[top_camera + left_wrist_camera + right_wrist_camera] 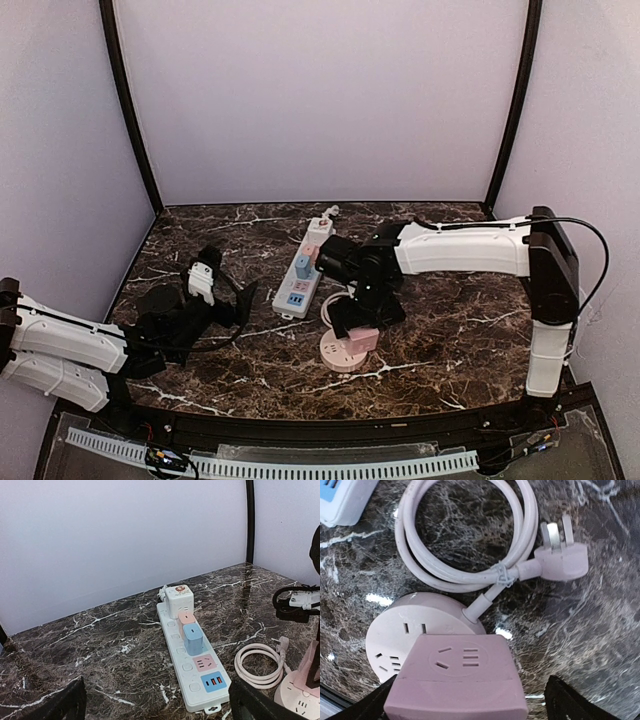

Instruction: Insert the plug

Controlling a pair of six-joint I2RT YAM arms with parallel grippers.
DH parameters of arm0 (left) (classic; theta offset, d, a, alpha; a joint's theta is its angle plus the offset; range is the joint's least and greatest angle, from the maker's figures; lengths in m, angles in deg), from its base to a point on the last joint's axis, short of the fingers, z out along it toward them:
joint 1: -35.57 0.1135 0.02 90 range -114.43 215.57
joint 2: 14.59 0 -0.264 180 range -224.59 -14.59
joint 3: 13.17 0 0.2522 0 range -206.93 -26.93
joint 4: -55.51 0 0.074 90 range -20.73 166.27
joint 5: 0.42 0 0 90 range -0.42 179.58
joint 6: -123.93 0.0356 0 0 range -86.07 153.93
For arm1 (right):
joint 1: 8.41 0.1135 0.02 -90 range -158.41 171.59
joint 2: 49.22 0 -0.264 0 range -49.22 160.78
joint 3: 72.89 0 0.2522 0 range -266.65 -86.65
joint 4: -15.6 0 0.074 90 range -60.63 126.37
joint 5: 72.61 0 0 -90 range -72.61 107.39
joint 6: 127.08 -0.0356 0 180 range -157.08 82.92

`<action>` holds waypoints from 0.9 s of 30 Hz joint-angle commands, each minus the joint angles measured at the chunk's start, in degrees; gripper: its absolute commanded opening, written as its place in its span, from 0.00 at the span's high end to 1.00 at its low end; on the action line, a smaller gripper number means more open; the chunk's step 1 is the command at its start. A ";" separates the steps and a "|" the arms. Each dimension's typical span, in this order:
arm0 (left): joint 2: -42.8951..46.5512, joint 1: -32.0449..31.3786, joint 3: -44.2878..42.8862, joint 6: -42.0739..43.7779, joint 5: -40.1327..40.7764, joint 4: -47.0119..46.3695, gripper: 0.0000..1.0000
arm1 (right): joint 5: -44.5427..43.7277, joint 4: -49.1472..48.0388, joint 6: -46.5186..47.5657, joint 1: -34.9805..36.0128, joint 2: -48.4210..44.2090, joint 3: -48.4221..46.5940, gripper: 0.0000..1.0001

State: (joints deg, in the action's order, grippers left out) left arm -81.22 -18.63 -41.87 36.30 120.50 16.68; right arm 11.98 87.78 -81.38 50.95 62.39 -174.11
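Under my R gripper (470, 705), jaws spread off it: pale pink cube plug (457, 680), 3-pin face up, sat on round pink socket (405, 630). L gripper (157, 705) spread wide too.

Polished stone-like table, plastic sockets

The table top (470, 330) was seen as a dark, stone-like material with white veins, polished and glossy, and light was reflected on it. The long power strip (176, 650) was made of smooth white plastic with a light shine. The pink cube adapter (457, 680) and the round socket base (402, 630) under it were shown in matt pale pink plastic. The coiled cord (409, 525) was covered in a smooth sheath, and bright metal was noted on the plug pins (550, 534). The back wall (320, 100) looked plain and matt.
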 commanded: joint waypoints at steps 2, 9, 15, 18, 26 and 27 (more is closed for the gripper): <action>1.06 0.36 0.96 0.44 -0.11 0.46 0.00 | -6.70 1.02 -0.13 -0.07 -4.65 -4.72 0.01; 2.04 0.32 1.24 1.21 0.67 1.03 0.00 | -13.19 1.96 0.07 -0.04 -9.83 -8.03 0.01; 5.31 1.32 1.84 3.96 3.60 2.85 0.00 | -31.16 -10.02 0.08 -0.11 -21.26 3.86 0.01; 7.67 3.20 2.01 4.57 3.83 4.94 0.00 | -36.06 -19.51 1.92 -0.91 -27.99 12.91 0.01; 10.80 12.14 -1.45 6.60 2.09 12.26 0.01 | -45.86 -35.28 10.18 -8.79 -39.80 26.81 0.01; 10.50 14.57 -2.03 6.77 1.04 13.07 0.01 | -47.15 -39.93 13.40 -9.72 -41.19 29.42 0.01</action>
State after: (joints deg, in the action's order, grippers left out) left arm -70.67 -9.14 -41.74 41.15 122.58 24.78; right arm -26.62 63.36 -76.44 44.65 25.78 -151.27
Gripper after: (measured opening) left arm 0.996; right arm 0.986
